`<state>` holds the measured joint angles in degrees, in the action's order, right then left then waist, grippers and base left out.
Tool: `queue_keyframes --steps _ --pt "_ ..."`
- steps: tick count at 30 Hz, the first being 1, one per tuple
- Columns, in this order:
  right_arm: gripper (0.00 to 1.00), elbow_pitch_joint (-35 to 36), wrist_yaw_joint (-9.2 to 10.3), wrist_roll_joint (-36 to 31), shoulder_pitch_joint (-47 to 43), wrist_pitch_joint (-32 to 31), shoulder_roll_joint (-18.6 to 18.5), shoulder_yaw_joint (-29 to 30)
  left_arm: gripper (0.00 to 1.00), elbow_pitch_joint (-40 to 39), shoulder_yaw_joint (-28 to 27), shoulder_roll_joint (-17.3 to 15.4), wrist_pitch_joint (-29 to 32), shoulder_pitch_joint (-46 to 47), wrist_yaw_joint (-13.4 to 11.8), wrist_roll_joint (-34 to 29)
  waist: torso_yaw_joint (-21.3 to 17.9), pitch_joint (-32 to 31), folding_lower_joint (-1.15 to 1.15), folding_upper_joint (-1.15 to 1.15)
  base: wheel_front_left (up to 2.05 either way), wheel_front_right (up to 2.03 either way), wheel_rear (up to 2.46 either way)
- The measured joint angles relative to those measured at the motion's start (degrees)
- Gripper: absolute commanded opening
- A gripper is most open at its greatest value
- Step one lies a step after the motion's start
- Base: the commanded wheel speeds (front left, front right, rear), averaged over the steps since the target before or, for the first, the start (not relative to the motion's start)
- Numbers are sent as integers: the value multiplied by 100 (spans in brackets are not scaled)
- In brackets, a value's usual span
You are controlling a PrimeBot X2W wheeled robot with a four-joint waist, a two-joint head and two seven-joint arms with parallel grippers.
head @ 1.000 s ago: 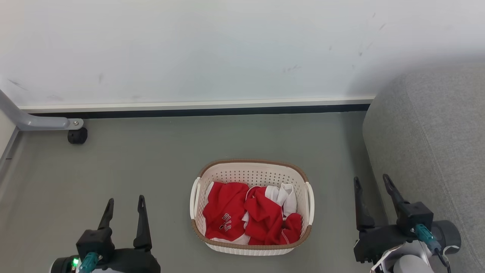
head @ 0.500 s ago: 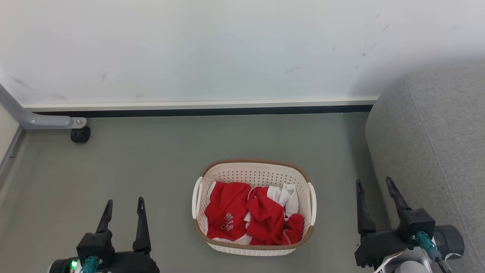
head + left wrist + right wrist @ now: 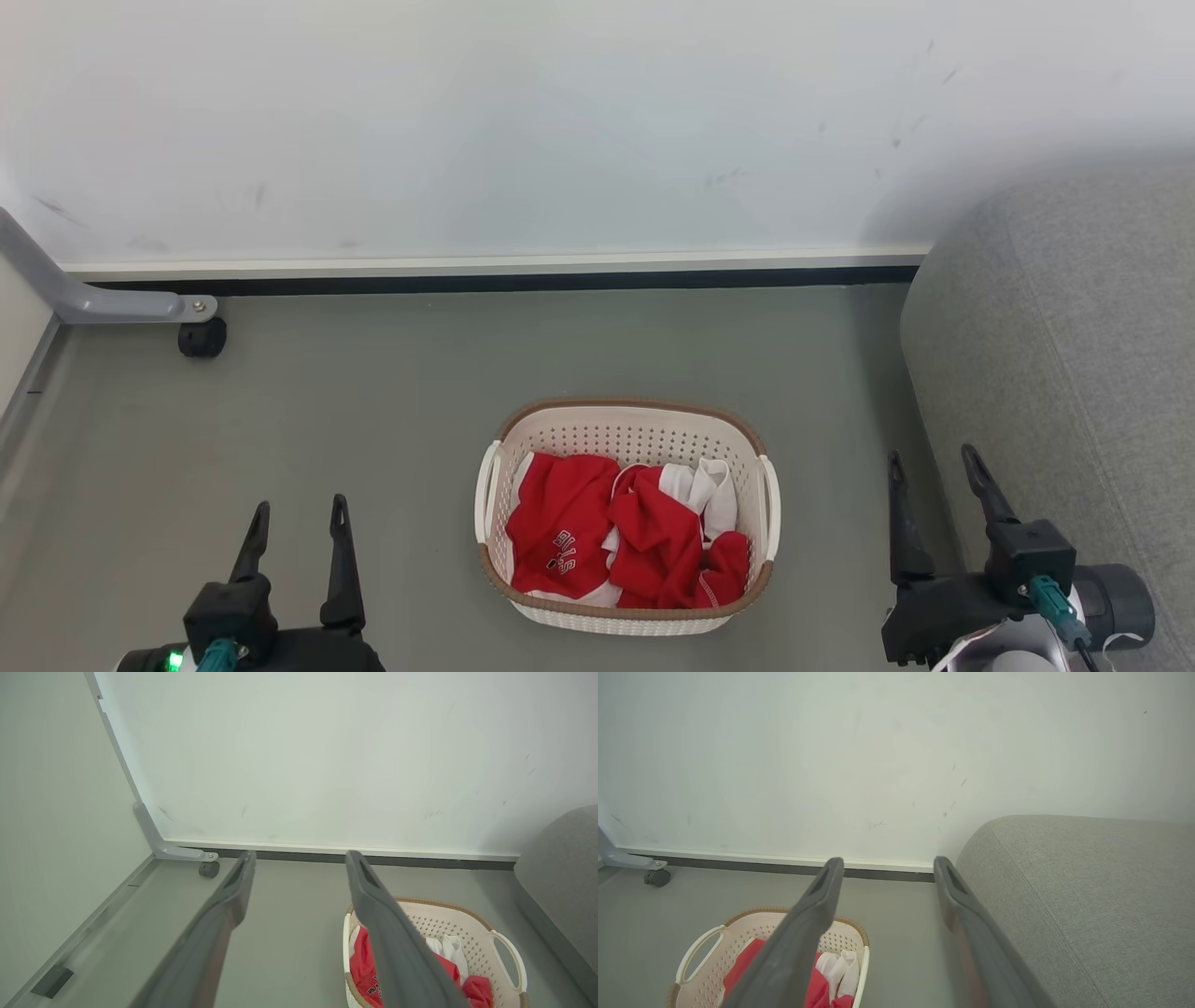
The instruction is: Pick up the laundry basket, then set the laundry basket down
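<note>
The laundry basket (image 3: 625,437) is being seen on the grey floor (image 3: 373,420), a little below the middle of the head view. Red and white clothes (image 3: 569,523) are being carried inside it. The left gripper (image 3: 300,506) is being held open and empty at the basket's 9 o'clock, well apart from it. The right gripper (image 3: 934,455) is being held open and empty at the basket's 3 o'clock, near the grey sofa (image 3: 1074,373). The basket is not being touched by either one.

The basket is being judged as stiff plastic full of small holes, so it is probably light. Little weight is likely being added by the soft clothes. The smooth plastic could be slippery. The best places to hold are being judged to be the left handle (image 3: 485,493) at 9 o'clock and the right handle (image 3: 770,495) at 3 o'clock. If one handle is being taken by each gripper, the basket should be kept level and nothing tipped out.
</note>
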<state>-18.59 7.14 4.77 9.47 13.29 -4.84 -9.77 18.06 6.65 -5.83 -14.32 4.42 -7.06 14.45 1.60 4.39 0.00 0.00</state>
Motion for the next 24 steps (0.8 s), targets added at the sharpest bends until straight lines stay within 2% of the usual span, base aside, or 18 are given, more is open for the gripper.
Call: queue_keyframes --steps 24 --pt "100 209 0 -131 -113 -218 58 63 100 -147 -66 -1 62 -133 0 -1 32 -32 0 0 0 0 0"
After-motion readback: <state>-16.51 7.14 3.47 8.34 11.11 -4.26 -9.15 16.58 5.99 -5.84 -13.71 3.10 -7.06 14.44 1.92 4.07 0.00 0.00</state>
